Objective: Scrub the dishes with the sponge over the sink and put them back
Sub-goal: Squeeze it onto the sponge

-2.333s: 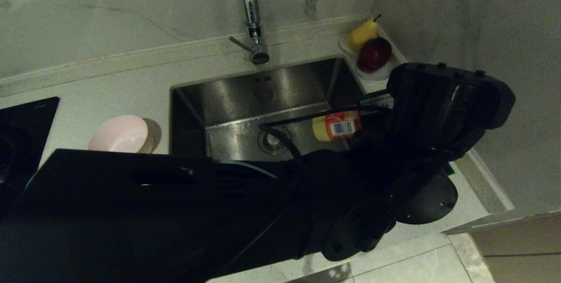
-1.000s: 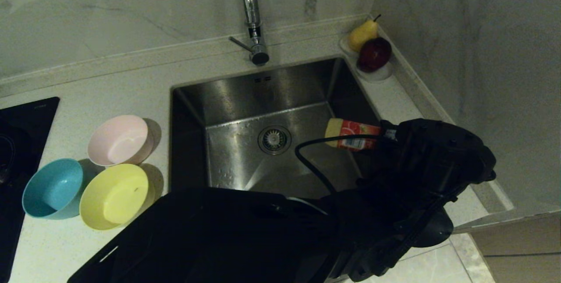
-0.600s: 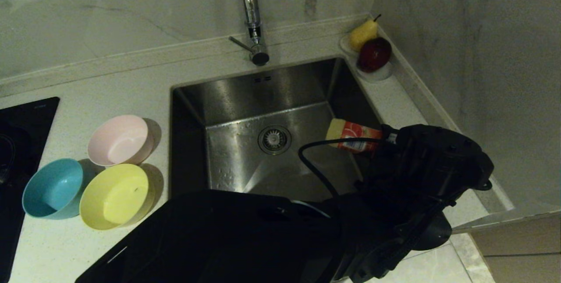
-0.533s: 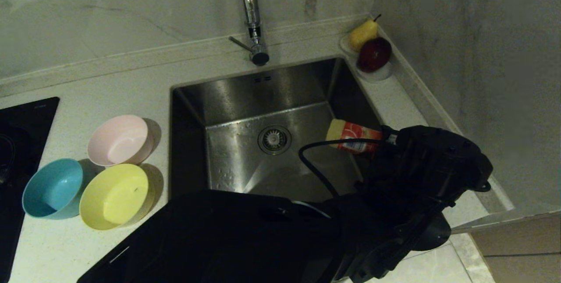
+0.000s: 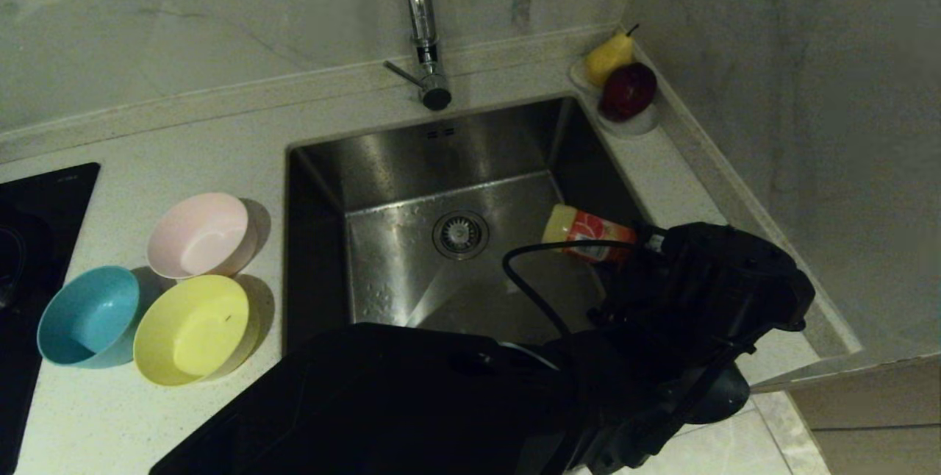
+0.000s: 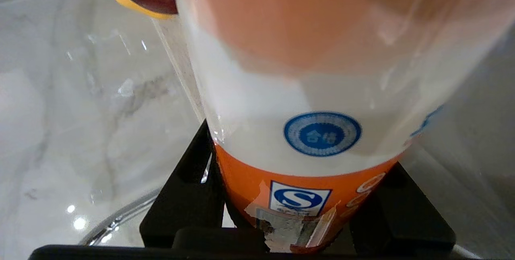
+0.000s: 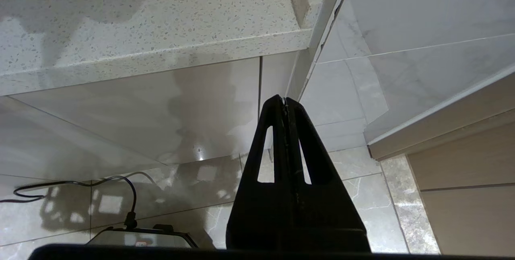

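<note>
While three bowls (image 5: 195, 280) sit empty, the left end effector (image 5: 638, 245) pinches a bottle (image 5: 586, 233) over the sink (image 5: 382, 166).

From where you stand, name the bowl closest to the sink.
The pale pink bowl: it sits nearest the sink and farthest back, while the yellow bowl and blue bowl sit nearer the counter's front.

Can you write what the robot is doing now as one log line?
left gripper: shut on orange-labelled plastic bottle | place: above steel sink | right gripper: shut, parked
</note>
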